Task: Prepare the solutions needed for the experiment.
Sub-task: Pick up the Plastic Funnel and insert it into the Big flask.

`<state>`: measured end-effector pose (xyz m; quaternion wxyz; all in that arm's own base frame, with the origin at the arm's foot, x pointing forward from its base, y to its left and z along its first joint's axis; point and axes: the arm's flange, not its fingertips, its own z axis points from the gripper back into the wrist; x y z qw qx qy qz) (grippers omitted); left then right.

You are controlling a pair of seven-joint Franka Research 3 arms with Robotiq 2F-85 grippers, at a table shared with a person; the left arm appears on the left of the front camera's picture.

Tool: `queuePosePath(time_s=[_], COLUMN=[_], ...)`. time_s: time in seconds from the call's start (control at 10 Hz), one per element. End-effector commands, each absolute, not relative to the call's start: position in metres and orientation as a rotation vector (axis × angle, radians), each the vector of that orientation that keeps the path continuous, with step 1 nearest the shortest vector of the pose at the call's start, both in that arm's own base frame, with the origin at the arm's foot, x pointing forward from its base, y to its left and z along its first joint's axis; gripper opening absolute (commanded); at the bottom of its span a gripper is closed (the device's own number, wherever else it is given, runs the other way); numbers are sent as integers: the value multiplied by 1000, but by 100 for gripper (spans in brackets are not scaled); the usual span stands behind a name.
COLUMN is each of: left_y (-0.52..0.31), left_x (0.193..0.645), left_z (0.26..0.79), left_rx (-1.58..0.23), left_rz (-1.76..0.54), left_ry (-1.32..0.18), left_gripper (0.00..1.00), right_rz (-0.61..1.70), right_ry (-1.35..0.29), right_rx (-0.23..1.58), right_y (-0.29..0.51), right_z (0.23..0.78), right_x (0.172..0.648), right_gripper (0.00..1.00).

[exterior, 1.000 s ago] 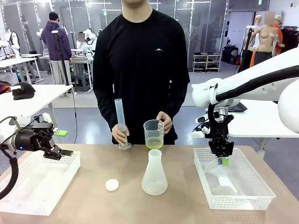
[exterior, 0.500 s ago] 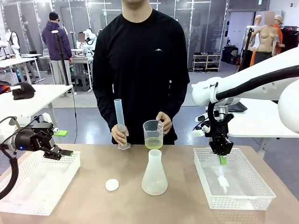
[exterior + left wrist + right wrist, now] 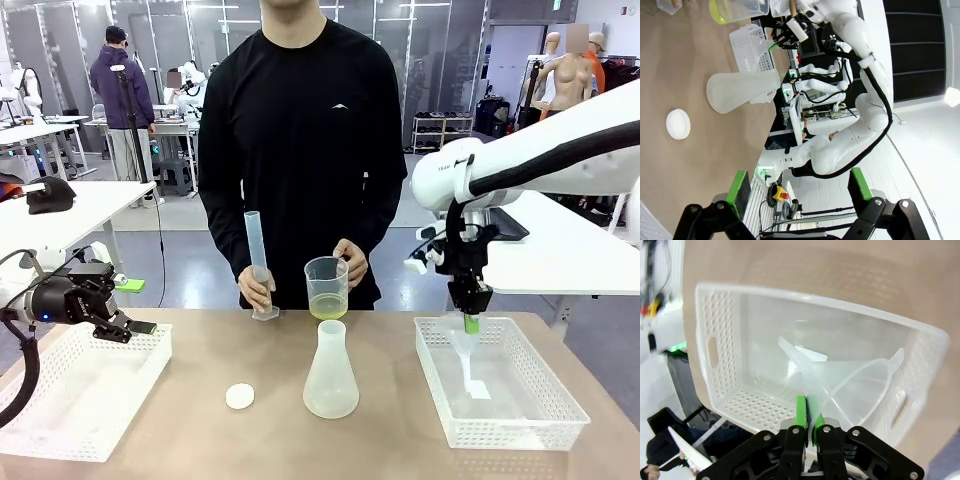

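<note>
Pinching the clear funnel [image 3: 468,352] by its rim, the right gripper [image 3: 470,320] hangs over the right basket [image 3: 520,438], so fetching the funnel looks like the step in hand. The left gripper [image 3: 138,326] hovers above the left basket [image 3: 80,440], fingers apart. The solutions [image 3: 329,306] sit in the beaker [image 3: 328,275] the person holds behind the flask [image 3: 331,378]. Next, probably: seat the stem squarely in that narrow neck.

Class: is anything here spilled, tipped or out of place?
Nothing stands out: the frosted white conical flask stands upright, the pale yellow-green solution sits level in the clear plastic beaker, and the brown tabletop looks dry.
</note>
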<state>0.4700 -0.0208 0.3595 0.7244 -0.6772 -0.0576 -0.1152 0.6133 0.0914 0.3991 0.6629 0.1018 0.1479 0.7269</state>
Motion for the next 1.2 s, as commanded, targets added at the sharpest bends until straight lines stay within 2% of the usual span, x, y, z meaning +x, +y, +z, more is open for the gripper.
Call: queuePosePath(time_s=[0.0,0.5,0.9,1.1], left_y=[-21,-21,-21,-21], left_x=[470,470,470,470], left_z=[361,361,361,361], left_rx=[-1491,-1491,-1491,-1491], left_rz=[-265,-265,-265,-265], left_ry=[-133,-133,-133,-133], left_gripper=[100,100,100,100], right_rz=[1508,1377,1333,1340], right_ry=[285,75,-65,-116], right_rx=[3,-342,-502,-490], right_y=[101,113,130,133], right_z=[435,518,534,535], right_x=[562,489,444,439], right_gripper=[0,0,0,0])
